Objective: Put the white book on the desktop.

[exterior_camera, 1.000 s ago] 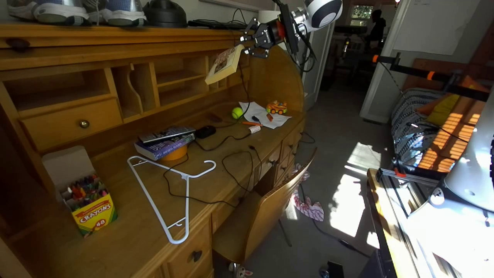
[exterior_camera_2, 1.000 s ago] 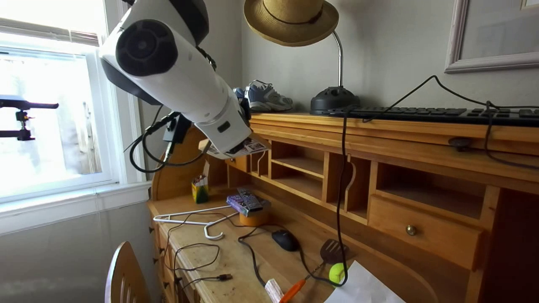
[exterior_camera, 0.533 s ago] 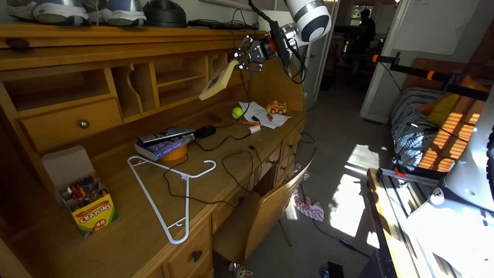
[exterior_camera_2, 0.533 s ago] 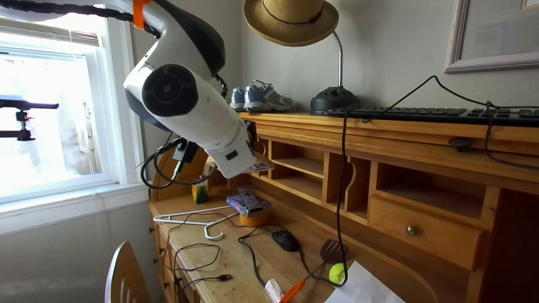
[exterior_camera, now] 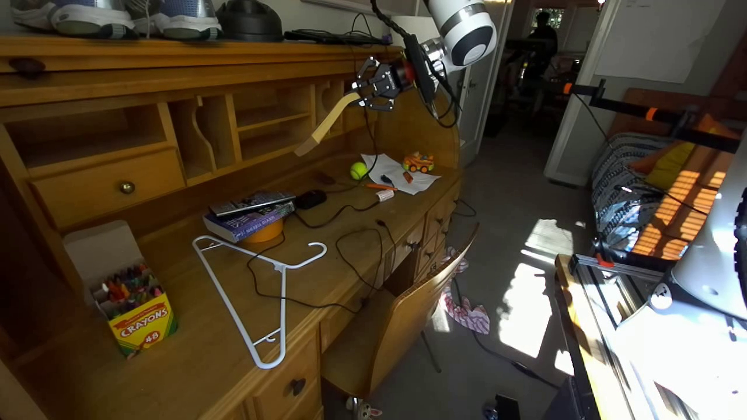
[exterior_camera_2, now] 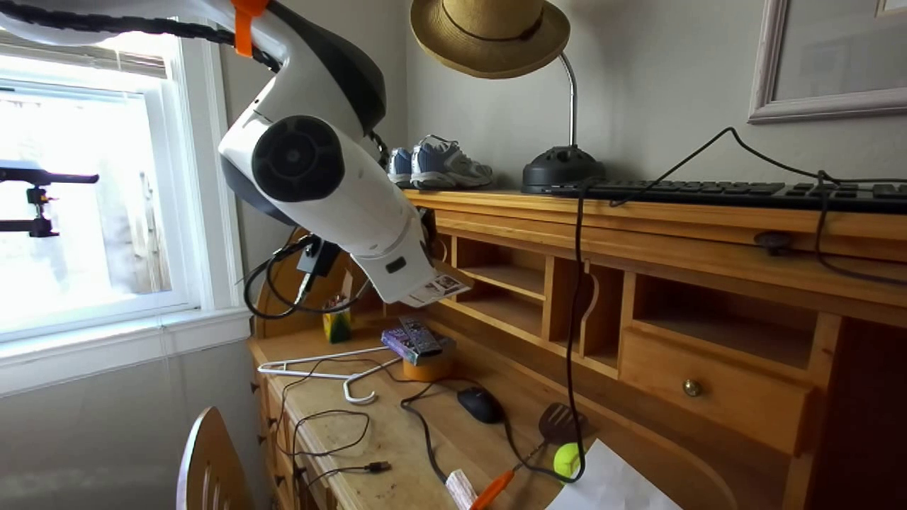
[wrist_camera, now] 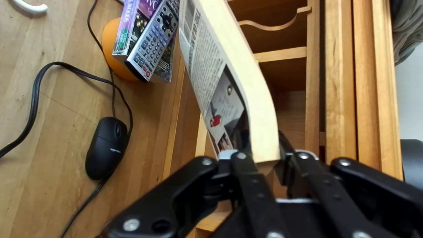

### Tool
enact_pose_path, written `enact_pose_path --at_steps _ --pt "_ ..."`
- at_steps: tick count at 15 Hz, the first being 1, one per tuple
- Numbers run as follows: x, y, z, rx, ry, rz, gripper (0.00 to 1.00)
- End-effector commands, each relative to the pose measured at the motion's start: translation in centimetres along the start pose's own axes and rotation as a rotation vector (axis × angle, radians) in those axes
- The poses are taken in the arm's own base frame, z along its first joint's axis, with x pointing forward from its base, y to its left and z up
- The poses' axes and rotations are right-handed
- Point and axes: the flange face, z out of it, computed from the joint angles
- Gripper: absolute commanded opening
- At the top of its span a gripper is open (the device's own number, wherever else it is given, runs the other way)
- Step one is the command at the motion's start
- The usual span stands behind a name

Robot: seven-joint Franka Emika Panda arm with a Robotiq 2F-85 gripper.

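- Desk (exterior_camera: 268,169): honey-coloured wood; its desktop (exterior_camera: 192,367) serves as the reference for the places given below.
- Robot arm (exterior_camera_2: 354,198): reaches over the desktop, set lower in both exterior views than one second earlier.
- Chair (exterior_camera: 417,303): stands at the front edge of the desktop, unchanged.
- Hanger (exterior_camera: 283,321): white, lying flat on the desktop near its front edge, in the same position as before.
- Purple book (exterior_camera: 251,223): farther back over the desktop, raised on an orange round object (exterior_camera: 265,233), with a remote control (wrist_camera: 153,43) lying on top.
- White book (exterior_camera: 330,121): in the air above the desktop and apart from it, curved and tilted, the free end lower than the held end. A second earlier, its printed cover was visible in an exterior view; from that same viewpoint the pale page edge now shows.
- Gripper (wrist_camera: 264,152): above the desktop, its fingers (wrist_camera: 244,168) parted only by the thickness of the white book, which they clasp at one end. It has descended since the earlier frames.
- Crayon box (exterior_camera: 143,324): upright at one end of the desktop, lid raised.
- Mouse (exterior_camera_2: 480,404): black, resting on the desktop around mid-length.
- Tennis ball (exterior_camera: 358,170): toward the opposite end of the desktop from the crayon box, unmoved.
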Motion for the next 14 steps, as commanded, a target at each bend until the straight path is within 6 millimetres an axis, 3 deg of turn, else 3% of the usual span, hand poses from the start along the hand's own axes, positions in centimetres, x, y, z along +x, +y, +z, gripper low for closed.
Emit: enact_pose_path --at_steps 1,9,14 --pt "-0.2 1.2 0.8 0.022 -0.041 0.02 0.06" --pt "0.4 8.9 3.3 0.053 -0.033 0.114 0.06" --pt "0.9 12.2 4.9 0.078 -0.012 0.169 0.06"
